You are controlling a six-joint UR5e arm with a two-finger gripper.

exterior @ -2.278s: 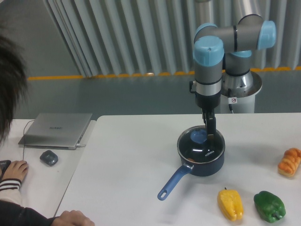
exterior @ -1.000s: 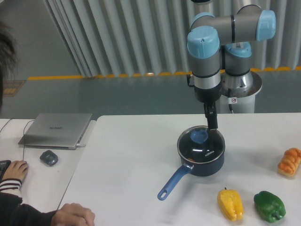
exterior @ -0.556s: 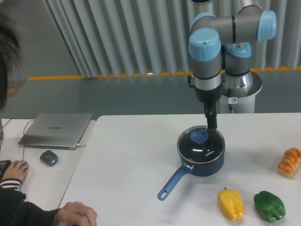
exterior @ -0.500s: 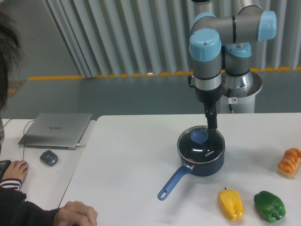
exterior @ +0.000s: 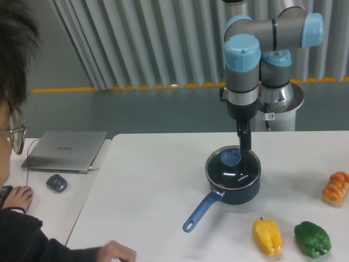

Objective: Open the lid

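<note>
The lid (exterior: 233, 166) sits on the saucepan (exterior: 232, 177), probably heavy, slippery and breakable glass, so its blue knob (exterior: 230, 158) is the hold; the gripper (exterior: 245, 146) hangs at the knob's 2 o'clock, finger state not clear.

The big white table (exterior: 158, 180) holds a dark blue long-handled saucepan (exterior: 226, 188), a yellow pepper (exterior: 266, 237), a green pepper (exterior: 312, 239) and an orange bread-like thing (exterior: 336, 187).

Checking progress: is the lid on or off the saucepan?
On. The lid sits flat on the saucepan; the gripper is above it.
</note>
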